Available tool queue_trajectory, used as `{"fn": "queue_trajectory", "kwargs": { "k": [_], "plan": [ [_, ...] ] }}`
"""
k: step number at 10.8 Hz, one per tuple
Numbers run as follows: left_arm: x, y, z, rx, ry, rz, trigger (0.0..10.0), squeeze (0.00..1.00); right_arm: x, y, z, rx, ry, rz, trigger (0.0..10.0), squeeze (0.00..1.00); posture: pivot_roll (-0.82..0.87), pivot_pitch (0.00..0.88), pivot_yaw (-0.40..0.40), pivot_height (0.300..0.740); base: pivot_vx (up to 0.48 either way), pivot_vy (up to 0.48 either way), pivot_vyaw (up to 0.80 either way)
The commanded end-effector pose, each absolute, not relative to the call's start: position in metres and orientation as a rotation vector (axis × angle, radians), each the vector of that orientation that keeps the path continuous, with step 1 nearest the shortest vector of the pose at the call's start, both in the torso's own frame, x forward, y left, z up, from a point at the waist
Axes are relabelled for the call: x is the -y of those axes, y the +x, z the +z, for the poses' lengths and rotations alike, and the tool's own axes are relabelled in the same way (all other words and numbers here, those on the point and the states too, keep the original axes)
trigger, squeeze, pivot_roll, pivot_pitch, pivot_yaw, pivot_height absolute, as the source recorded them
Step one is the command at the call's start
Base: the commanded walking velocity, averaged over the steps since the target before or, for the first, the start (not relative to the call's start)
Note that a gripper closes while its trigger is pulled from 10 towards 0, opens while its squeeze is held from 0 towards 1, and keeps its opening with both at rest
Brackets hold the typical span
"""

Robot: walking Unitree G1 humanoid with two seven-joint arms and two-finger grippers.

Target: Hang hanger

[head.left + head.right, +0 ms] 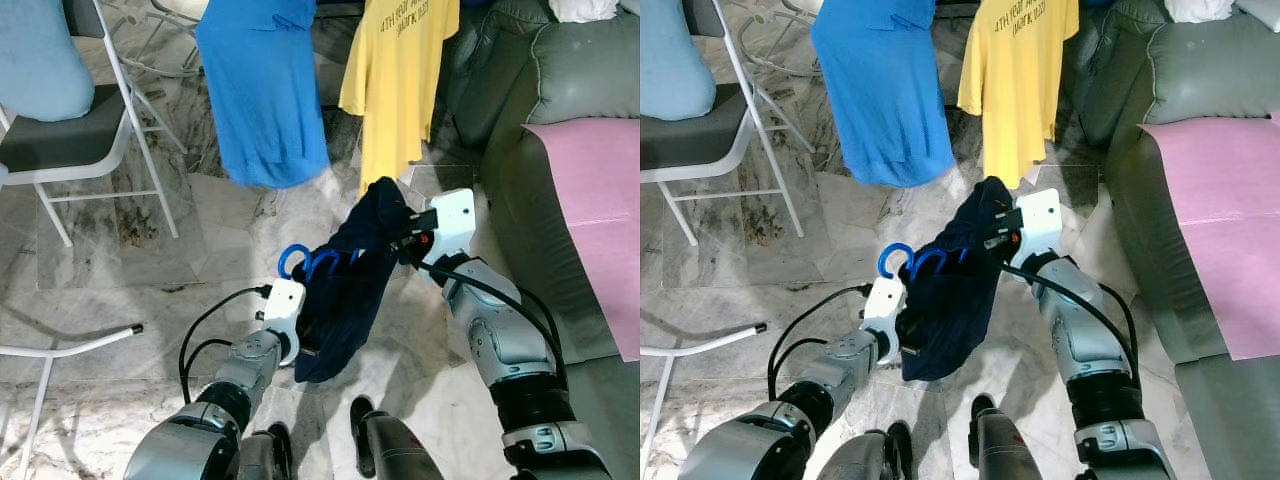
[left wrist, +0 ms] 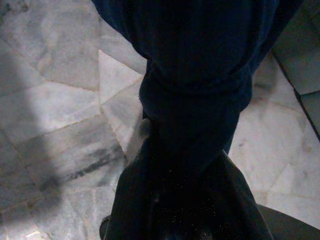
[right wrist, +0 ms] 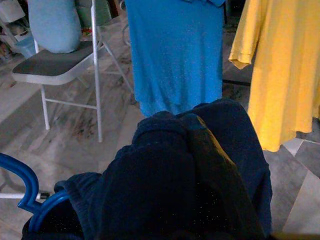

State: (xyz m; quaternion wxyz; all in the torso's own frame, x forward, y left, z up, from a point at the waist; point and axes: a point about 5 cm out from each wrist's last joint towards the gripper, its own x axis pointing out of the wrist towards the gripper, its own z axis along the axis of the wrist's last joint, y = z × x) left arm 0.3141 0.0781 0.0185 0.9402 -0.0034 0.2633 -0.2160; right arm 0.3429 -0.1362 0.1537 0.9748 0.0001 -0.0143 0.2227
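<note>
Two silver arms, both raised in front of the robot and bent at the elbow, meet at one dark navy garment [image 1: 345, 290] held above the marble floor [image 1: 150, 270].

Item 1: left end effector [image 1: 300, 335], at about 7 o'clock of the garment, forearm angled up from the lower left; its fingers are buried in the lower folds of the cloth, so their spread cannot be told.

Item 2: right end effector [image 1: 395, 235], at about 1 o'clock of the garment, forearm rising from the lower right, white wrist housing uppermost; fingers wrapped in the cloth's top edge, spread likewise cannot be told.

Item 3: blue hanger [image 1: 300, 262], its hook curling out of the garment at 10 o'clock, between the two end effectors, the rest hidden inside the fabric.

Item 4: blue shirt [image 1: 262, 90] and yellow T-shirt [image 1: 395, 80], hanging side by side at 12 o'clock, beyond the garment.

Item 5: white folding chair [image 1: 70, 130] at 10 o'clock; grey sofa [image 1: 560, 120] with pink sheet [image 1: 600, 200] at 3 o'clock.

Head views alone give both arms, the sofa and the sheet. The left wrist view gives the garment's twisted, bunched middle hanging over floor tiles. The right wrist view gives the hanger's blue hook [image 3: 22, 190] close beside the cloth, with chair and both hanging shirts behind.
</note>
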Motion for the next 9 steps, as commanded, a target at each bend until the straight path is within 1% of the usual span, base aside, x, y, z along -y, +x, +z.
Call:
{"fn": "queue_trajectory", "kwargs": {
  "k": [1, 4, 5, 6, 7, 8, 9],
  "plan": [
    [-0.084, 0.312, 0.014, -0.564, -0.02, -0.4, 0.0, 0.0, 0.13, 0.339, 0.155, 0.04, 0.007, 0.482, 0.0, 0.0, -0.17, 0.24, 0.067, 0.74, 0.0, 0.0, 0.0],
    [-0.084, 0.312, 0.014, -0.564, -0.02, -0.4, 0.0, 0.0, 0.13, 0.339, 0.155, 0.04, 0.007, 0.482, 0.0, 0.0, -0.17, 0.24, 0.067, 0.74, 0.0, 0.0, 0.0],
    [-0.119, 0.348, 0.061, -0.267, -0.198, -0.182, 0.0, 0.0, 0.147, 0.345, 0.115, -0.069, -0.025, 0.24, 0.0, 0.0, -0.12, 0.193, 0.039, 0.74, 0.0, 0.0, 0.0],
    [-0.128, 0.356, 0.075, -0.188, -0.225, -0.116, 0.5, 0.0, 0.157, 0.35, 0.111, -0.086, -0.009, 0.139, 0.0, 0.0, -0.13, 0.193, 0.044, 0.74, 0.0, 0.0, 0.0],
    [-0.128, 0.357, 0.077, -0.191, -0.219, -0.107, 1.5, 0.0, 0.165, 0.348, 0.104, -0.127, 0.025, 0.097, 0.0, 0.0, -0.13, 0.191, 0.045, 0.74, 0.0, 0.0, 0.0],
    [-0.127, 0.357, 0.077, -0.195, -0.216, -0.099, 3.6, 0.0, 0.169, 0.346, 0.101, -0.139, 0.051, 0.065, 0.0, 0.0, -0.14, 0.193, 0.045, 0.74, 0.0, 0.0, 0.0],
    [-0.124, 0.357, 0.076, -0.19, -0.224, -0.101, 3.6, 0.0, 0.174, 0.346, 0.1, -0.128, 0.022, 0.045, 0.0, 0.0, -0.14, 0.195, 0.043, 0.74, 0.0, 0.0, 0.0]
  ]
}}
